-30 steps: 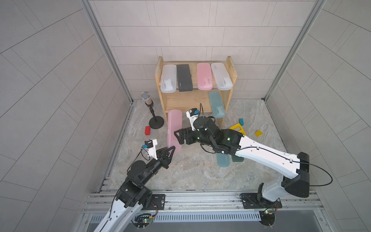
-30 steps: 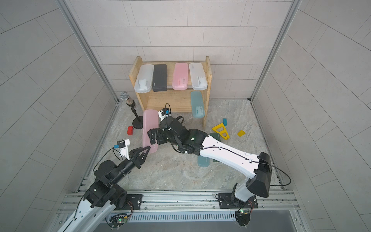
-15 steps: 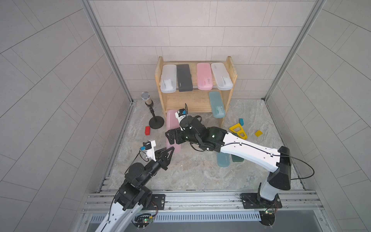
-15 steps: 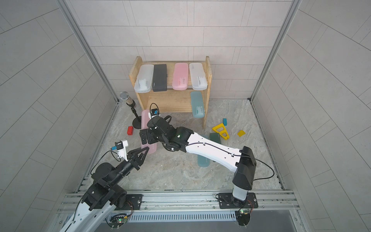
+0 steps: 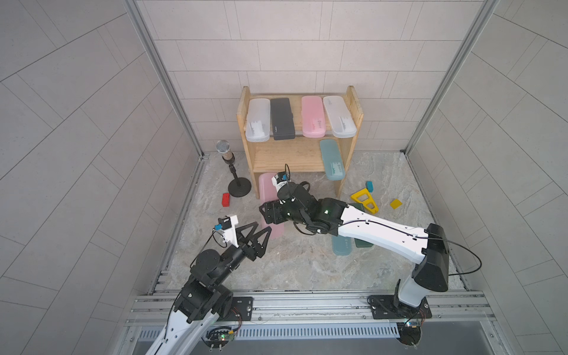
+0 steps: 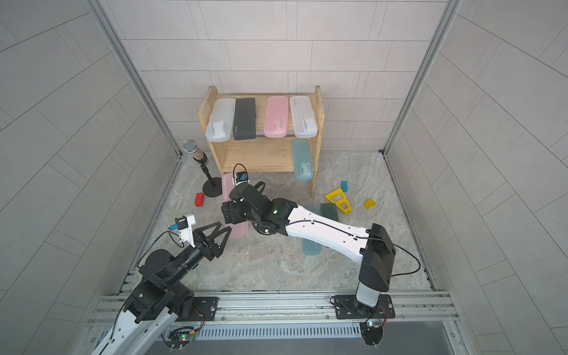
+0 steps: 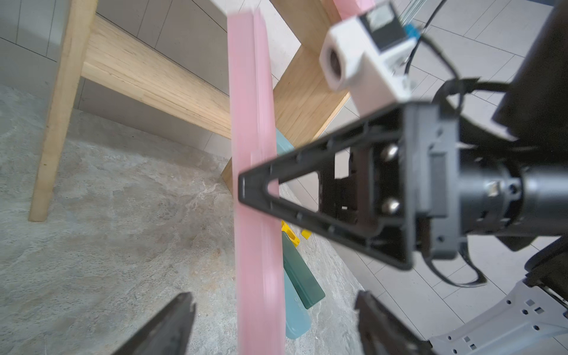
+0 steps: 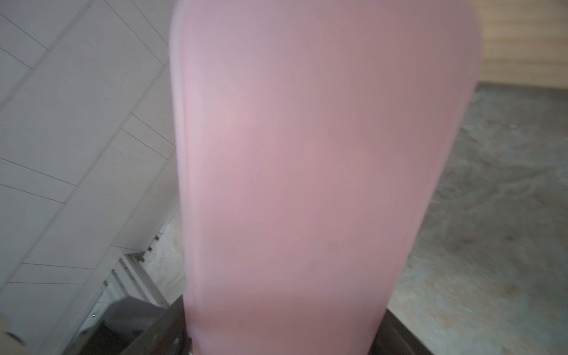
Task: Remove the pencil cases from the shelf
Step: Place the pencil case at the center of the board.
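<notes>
- The right fingers point(image 7: 249, 189) pinch a long flat pink plastic pencil case point(image 5: 266, 192) across its width. It is just left of centre in both top views, off the 2-tier light pine shelf point(image 5: 285, 156) and in front of its left leg.
- The left fingers point(image 7: 172, 325) are spread wide, 1 on each side of that case and apart from it.
- The shelf stands at upper centre. Its upper tier carries 4 cases side by side: a frosted white pencil case point(image 5: 257, 120), a black pencil case point(image 5: 282, 119), a second pink pencil case point(image 5: 313, 116) and another frosted white pencil case point(image 5: 339, 116).
- 1 light teal pencil case point(image 5: 332, 159) lies at the right end of the lower tier, overhanging the front edge.
- On the marble tabletop point(image 5: 307, 270), right of centre, a second light teal pencil case point(image 5: 341, 247) and a dark green pencil case point(image 5: 364, 243) lie side by side, partly under the right arm point(image 5: 378, 233).
</notes>
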Robot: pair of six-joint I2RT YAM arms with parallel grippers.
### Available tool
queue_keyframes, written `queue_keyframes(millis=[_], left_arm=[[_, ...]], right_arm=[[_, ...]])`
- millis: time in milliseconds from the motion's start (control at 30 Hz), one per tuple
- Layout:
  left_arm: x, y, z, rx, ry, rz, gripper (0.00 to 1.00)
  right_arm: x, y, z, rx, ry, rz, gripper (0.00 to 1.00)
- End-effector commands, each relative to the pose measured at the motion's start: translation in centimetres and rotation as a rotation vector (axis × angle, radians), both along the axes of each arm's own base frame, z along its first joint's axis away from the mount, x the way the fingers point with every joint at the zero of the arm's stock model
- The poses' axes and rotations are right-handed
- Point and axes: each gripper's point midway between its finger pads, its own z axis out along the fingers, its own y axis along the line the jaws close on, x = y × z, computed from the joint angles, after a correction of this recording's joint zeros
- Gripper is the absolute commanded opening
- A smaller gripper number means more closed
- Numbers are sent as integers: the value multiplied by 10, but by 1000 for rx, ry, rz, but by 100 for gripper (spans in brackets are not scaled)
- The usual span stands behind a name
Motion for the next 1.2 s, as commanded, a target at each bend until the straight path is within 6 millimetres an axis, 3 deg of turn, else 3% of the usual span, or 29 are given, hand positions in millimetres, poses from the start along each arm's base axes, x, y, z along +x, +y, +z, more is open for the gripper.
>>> queue_keyframes(millis=[0,233,367,467,700,833,1133,1167], left_arm=[[1,9,24,-8,-46,46,100],[14,10,10,0,22,87,100],[19,7,6,-5,44,90,100],[21,4,4,-1,55,80,100],[26,3,1,-11,69,87,100],[26,4,-3,4,80,94,100],[27,6,-3,4,75,106,100],[28,5,-14,18,93,107,100]], right_arm=[[-2,-51,-5,-43,-6,-71,71],[-14,-151,-90,-129,189,-223,75],[-7,-181,-116,-173,253,-273,75],[-4,-186,-130,-200,291,-286,74],[9,-165,-155,-241,362,-257,74],[15,-163,-172,-287,385,-260,75],[13,-163,-207,-371,452,-241,77],[13,-163,-209,-375,454,-240,77]])
